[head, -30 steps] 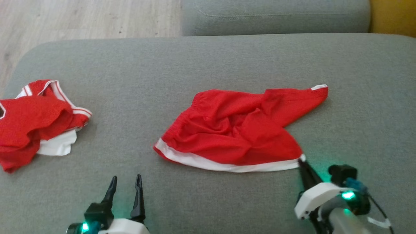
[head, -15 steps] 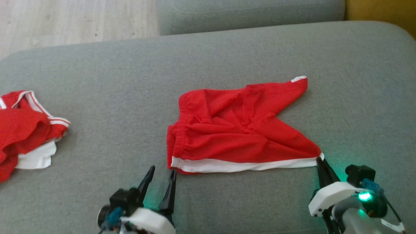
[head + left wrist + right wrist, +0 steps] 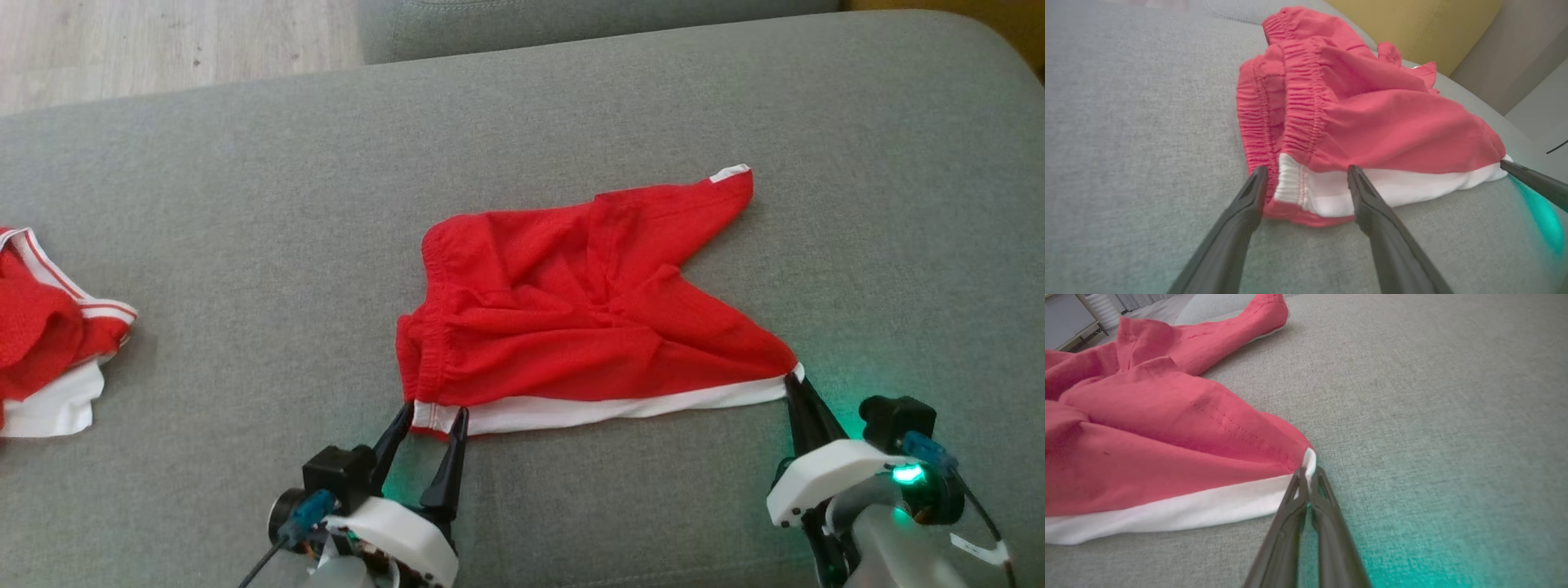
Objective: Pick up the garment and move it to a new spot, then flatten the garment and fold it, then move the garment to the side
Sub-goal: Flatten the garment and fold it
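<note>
Step in hand, by judgement: flattening, at the point of getting a second grip.

Garment point(image 3: 571, 327) lying crumpled mid-seat on grey sofa point(image 3: 245, 204). One leg thrown out toward the far right. White band point(image 3: 620, 404) along the near edge.

Right jaws: pressed together on the band's right corner, pinching it.
Left jaws: spread wide, straddling the band's left corner next to the gathered waistband point(image 3: 1298, 102). Fabric between the tips, not yet gripped.

Next move, likely: close left jaws on that corner, low enough to catch both layers. Then draw the two corners apart to pull the band taut and ease out the folds.
Risks: catching the top layer only, or dragging the whole piece instead of stretching it, given the grippy-looking weave.

Surface: soft woven grey upholstery, probably yielding under pressure.
Second garment point(image 3: 41, 343), red and white, heaped at the seat's far left, well apart.
Beyond the seat: another grey cushion point(image 3: 571, 20), and pale wood floor point(image 3: 163, 41) at upper left.
Yellow panel point(image 3: 1412, 24) behind, seen in left wrist view. Cushion or wall, cannot tell.
</note>
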